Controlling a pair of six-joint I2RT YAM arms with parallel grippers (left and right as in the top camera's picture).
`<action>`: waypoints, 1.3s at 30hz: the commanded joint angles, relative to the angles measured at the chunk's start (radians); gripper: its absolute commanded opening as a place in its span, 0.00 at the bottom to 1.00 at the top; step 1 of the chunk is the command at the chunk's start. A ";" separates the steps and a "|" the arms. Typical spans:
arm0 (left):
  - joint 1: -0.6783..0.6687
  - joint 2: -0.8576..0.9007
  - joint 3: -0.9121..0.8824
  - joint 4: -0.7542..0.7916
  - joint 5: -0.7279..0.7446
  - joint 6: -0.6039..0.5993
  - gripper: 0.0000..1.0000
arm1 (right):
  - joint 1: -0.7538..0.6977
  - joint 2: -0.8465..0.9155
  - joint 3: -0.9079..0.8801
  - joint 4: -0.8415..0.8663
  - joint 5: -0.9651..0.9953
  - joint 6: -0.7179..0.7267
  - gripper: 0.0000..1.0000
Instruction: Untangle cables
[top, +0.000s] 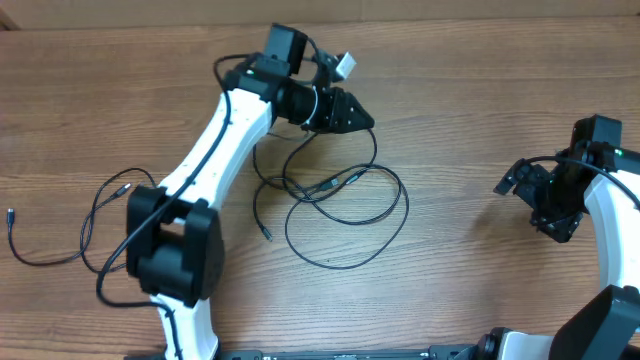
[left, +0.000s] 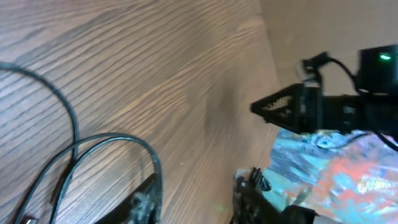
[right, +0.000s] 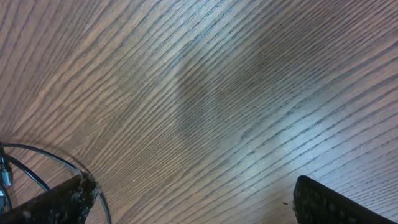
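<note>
A loose tangle of thin black cables (top: 345, 205) loops across the middle of the wooden table, with a joined plug (top: 330, 185) inside it and a free end (top: 265, 235). A separate black cable (top: 100, 215) lies at the left beside the left arm's base. My left gripper (top: 362, 118) is open above the tangle's far edge. In the left wrist view its fingers (left: 199, 199) stand apart over bare wood, with cable loops (left: 74, 149) beside the left finger. My right gripper (top: 528, 200) is open and empty at the right. Its wrist view (right: 199, 202) shows a cable (right: 37, 162) at the lower left.
The white left arm (top: 220, 140) slants across the table's left half, over part of the cables. The right arm (left: 323, 106) also shows in the left wrist view, past the table's edge and above a colourful surface (left: 348, 168). A small white part (top: 345, 65) sits near the left wrist.
</note>
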 joint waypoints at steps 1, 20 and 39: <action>-0.022 0.017 -0.002 -0.025 -0.016 0.015 0.52 | 0.005 -0.001 0.003 0.002 -0.001 0.003 1.00; -0.285 0.130 -0.006 -0.114 -0.491 -0.014 0.61 | 0.005 -0.001 0.003 0.001 -0.001 0.003 1.00; -0.318 0.291 -0.006 -0.032 -0.162 -0.087 0.49 | 0.005 -0.001 0.003 0.002 -0.001 0.003 1.00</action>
